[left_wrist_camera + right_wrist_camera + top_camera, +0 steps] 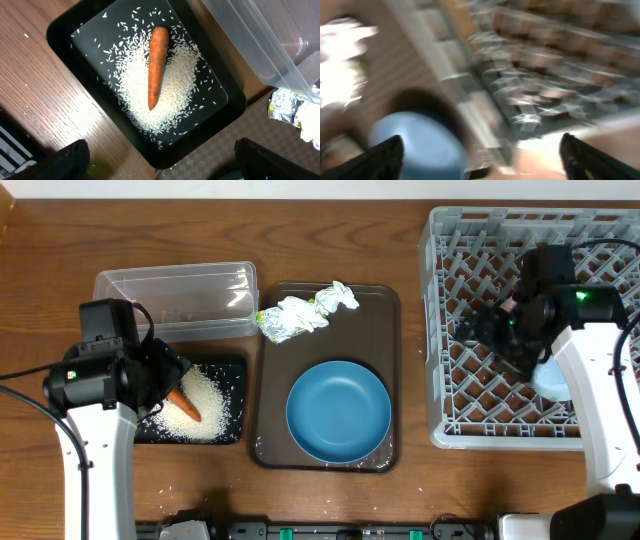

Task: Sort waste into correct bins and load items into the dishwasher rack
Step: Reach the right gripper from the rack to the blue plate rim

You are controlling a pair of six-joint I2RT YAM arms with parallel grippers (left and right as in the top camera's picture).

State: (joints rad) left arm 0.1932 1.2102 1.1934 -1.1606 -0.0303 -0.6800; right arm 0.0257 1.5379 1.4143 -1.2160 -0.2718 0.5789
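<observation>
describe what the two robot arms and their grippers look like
Both look alike. The left arm and right arm each have a smooth white rounded lower section and a boxy black upper housing with a small green light. Thin black cables trail from each. The left gripper and right gripper have black, blunt-ended fingers.

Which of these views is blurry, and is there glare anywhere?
Right wrist: heavy motion blur, the rack and a blue round object smeared. Left wrist: sharp, carrot and rice crisp. Overhead: sharp, faint glare on the clear tub.
</observation>
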